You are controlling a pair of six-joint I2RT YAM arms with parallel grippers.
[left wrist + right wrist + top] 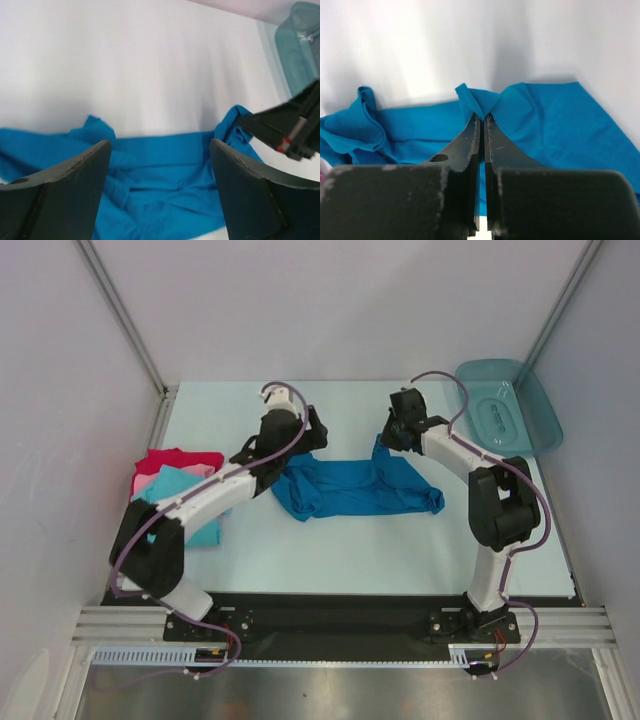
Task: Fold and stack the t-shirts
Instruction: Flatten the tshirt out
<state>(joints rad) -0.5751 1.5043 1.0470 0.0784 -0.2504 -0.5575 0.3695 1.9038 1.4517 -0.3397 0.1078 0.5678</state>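
A medium blue t-shirt (350, 488) lies crumpled across the middle of the table. My right gripper (483, 116) is shut on a raised fold of the blue t-shirt (555, 120) at its far edge, right of centre, and the cloth peaks up at the fingertips. My left gripper (160, 142) hangs open over the shirt's left part (165, 175), with only cloth below the wide gap. In the top view the left gripper (305, 435) and right gripper (392, 435) sit at the shirt's far edge. Red (178, 458), pink (168, 480) and turquoise (203, 530) t-shirts lie stacked at the left.
A teal translucent tray (505, 405) stands at the back right corner, also in the left wrist view as the tray (300, 45). The right gripper's body (285, 130) shows at the right of the left wrist view. Grey walls enclose the table.
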